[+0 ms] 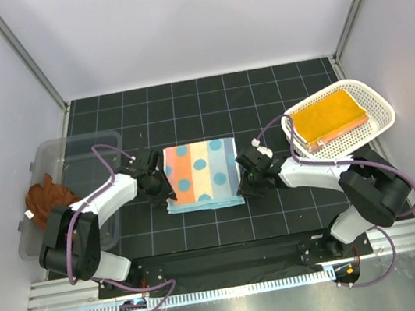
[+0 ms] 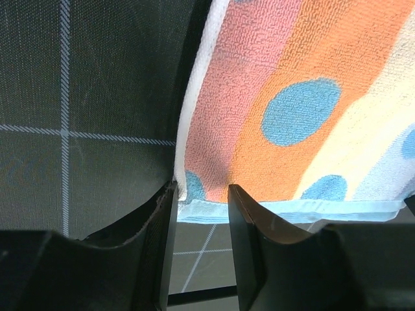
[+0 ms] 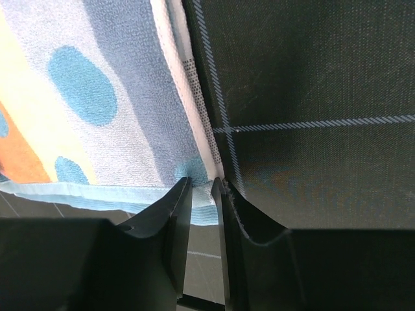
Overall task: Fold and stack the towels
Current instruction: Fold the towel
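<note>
A folded towel (image 1: 201, 172) with orange, cream and blue stripes and blue dots lies at the middle of the black mat. My left gripper (image 1: 163, 196) is at the towel's near left corner. In the left wrist view it (image 2: 202, 194) stands open, its tips against the striped towel (image 2: 292, 110) and the light blue edge (image 2: 292, 210). My right gripper (image 1: 243, 188) is at the near right corner. Its jaws (image 3: 201, 184) stand narrowly apart and the light blue corner (image 3: 78, 193) lies at their tips.
A white perforated basket (image 1: 378, 109) at the back right holds a folded yellow-orange towel (image 1: 332, 116). A clear plastic bin (image 1: 64, 150) stands at the left with a crumpled rust-brown towel (image 1: 44, 198) in it. White walls close in three sides.
</note>
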Tool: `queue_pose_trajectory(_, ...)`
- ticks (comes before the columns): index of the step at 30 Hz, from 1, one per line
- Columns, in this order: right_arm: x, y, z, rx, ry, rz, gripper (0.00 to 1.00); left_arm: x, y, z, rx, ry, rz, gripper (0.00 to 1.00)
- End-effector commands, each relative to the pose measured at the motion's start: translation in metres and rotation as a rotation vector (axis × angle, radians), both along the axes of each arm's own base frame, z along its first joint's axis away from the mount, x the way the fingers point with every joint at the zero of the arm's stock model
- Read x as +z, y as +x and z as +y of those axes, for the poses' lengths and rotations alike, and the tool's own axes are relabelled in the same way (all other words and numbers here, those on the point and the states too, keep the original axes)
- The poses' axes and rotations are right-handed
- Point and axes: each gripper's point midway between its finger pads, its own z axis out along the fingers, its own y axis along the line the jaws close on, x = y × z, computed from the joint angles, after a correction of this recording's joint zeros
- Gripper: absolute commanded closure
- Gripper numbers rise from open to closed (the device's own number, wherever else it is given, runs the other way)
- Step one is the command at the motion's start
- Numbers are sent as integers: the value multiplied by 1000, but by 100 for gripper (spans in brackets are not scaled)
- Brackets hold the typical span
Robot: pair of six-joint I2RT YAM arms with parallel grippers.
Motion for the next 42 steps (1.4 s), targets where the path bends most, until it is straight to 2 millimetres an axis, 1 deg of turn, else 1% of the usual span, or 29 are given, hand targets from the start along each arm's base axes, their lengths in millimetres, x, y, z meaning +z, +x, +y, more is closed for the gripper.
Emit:
queue_pose_trajectory(1,3,10,-4,-11,-40,-43,70,6,3,-1,7,-4,-20,59)
queue_pose_trajectory(2,4,9,-8,-6,-63,-40,70,5,1,4,10,21,-13,57)
queue_pose_trajectory(4,8,12,-8,3,-73,-55,70,6,4,11,14,57,-25,56)
queue_pose_trajectory(7,9,12,-6,7,-66,-53,70,8,8,19,18,106,-42,53)
queue_pose_trajectory(10,2,11,-4,12,-57,-41,70,7,8,18,12,107,-36,52)
queue_pose_trajectory(14,-5,9,-3,14,-52,-35,70,8,9,13,-8,82,-41,52)
queue_pose_trajectory(16,-5,9,-3,17,-48,-39,70,9,11,12,-10,76,-50,52)
queue_pose_trajectory(18,-4,10,-4,25,-57,-46,76,9,12,10,-13,70,-53,55)
queue_pose_trajectory(20,-1,13,-7,25,-77,-58,82,10,14,9,-13,69,-57,63)
queue_pose_trajectory(21,0,13,-7,24,-83,-59,84,9,14,9,-11,70,-53,67)
queue_pose_trajectory(22,2,13,-7,26,-83,-62,87,11,13,4,-20,43,-45,74)
queue_pose_trajectory(24,6,15,-7,27,-81,-71,89,10,13,4,-20,41,-41,80)
queue_pose_trajectory(25,8,16,-7,27,-80,-75,91,11,14,3,-19,40,-42,85)
queue_pose_trajectory(26,10,16,-7,28,-80,-77,91,10,11,4,-18,41,-35,87)
queue_pose_trajectory(27,11,16,-6,31,-81,-78,92,11,12,4,-18,40,-36,92)
queue_pose_trajectory(28,11,16,-7,32,-84,-80,95,11,12,4,-18,41,-34,98)
queue_pose_trajectory(29,13,17,-6,36,-81,-83,99,11,11,4,-18,41,-31,100)
queue_pose_trajectory(32,16,19,-4,41,-79,-87,99,13,11,7,-16,58,-28,100)
queue_pose_trajectory(33,18,19,-3,44,-74,-87,99,13,10,15,-8,101,-28,100)
queue_pose_trajectory(34,18,18,-2,48,-71,-84,99,16,12,19,-4,122,-33,97)
queue_pose_trajectory(36,18,19,0,47,-67,-85,99,18,10,25,0,150,-39,82)
queue_pose_trajectory(37,17,18,0,51,-66,-80,99,19,10,26,2,154,-45,66)
queue_pose_trajectory(39,16,18,1,53,-66,-80,99,17,5,24,6,132,-40,59)
queue_pose_trajectory(40,17,18,1,49,-65,-81,99,16,6,20,4,112,-48,56)
queue_pose_trajectory(41,16,18,1,53,-64,-83,99,10,0,18,0,93,-28,56)
queue_pose_trajectory(42,16,18,1,52,-66,-82,99,6,-2,17,2,87,-18,56)
